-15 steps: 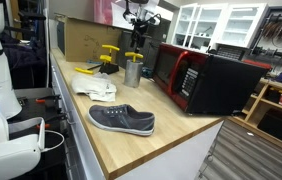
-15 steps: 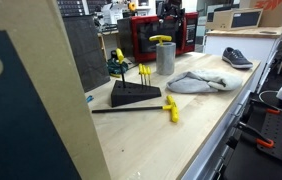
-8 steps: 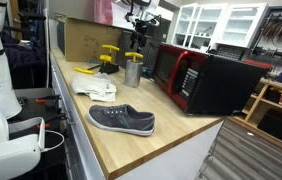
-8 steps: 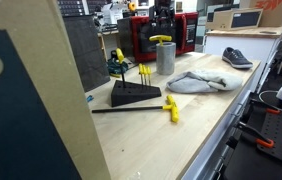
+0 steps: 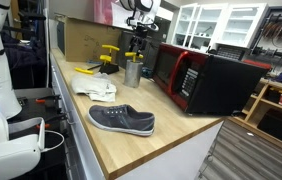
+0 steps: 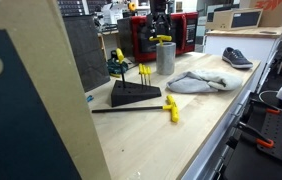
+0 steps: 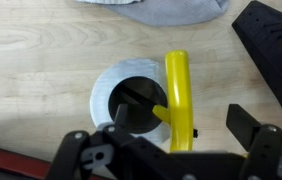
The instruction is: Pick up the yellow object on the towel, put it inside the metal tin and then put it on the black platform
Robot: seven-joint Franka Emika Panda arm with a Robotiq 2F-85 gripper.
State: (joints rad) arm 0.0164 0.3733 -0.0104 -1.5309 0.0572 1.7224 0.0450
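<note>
Your gripper (image 7: 188, 122) is black all over, with glossy jointed links; your arm (image 5: 141, 8) looks white and grey.

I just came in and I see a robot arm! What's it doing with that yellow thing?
The robot's pincer hovers just above the metal tin, jaws open on either side of the yellow tool. The tool sits in the tin, its handle lying across the rim. It has not gone to the black platform yet.

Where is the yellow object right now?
In the wrist view the yellow object rests across the rim of the metal tin, one end inside, under the open gripper; the towel lies just beyond.
</note>
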